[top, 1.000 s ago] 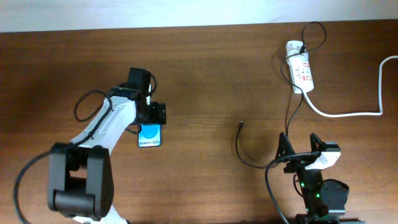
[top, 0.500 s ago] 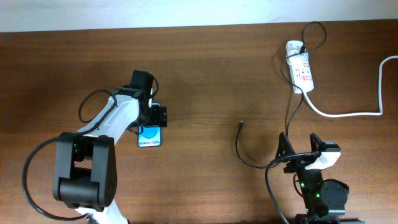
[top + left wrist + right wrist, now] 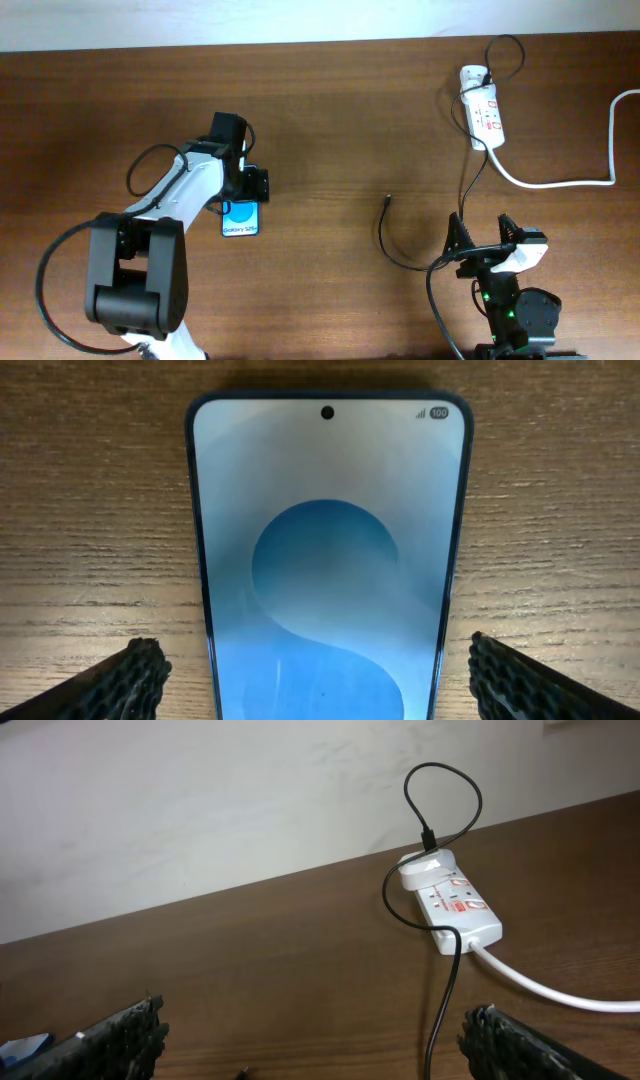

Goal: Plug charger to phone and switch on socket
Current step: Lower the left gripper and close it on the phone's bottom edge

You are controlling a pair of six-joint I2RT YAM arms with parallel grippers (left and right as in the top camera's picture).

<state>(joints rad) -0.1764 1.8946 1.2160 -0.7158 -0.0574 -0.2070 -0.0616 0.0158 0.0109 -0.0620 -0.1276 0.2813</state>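
Phone (image 3: 328, 560): rigid, slick, likely fragile; grip long edges. Charger (image 3: 383, 240): limp; pinch behind tip. Left end effector (image 3: 320, 690), right end effector (image 3: 315, 1035): apart, empty.

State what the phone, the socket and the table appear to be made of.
The phone likely has a glossy glass front, going by the soft sheen across its screen. Its dark frame could be metal or plastic. The socket looks like white moulded plastic, smooth and slightly shiny. The table is brown wood or a wood-look laminate, matte, with visible grain lines.
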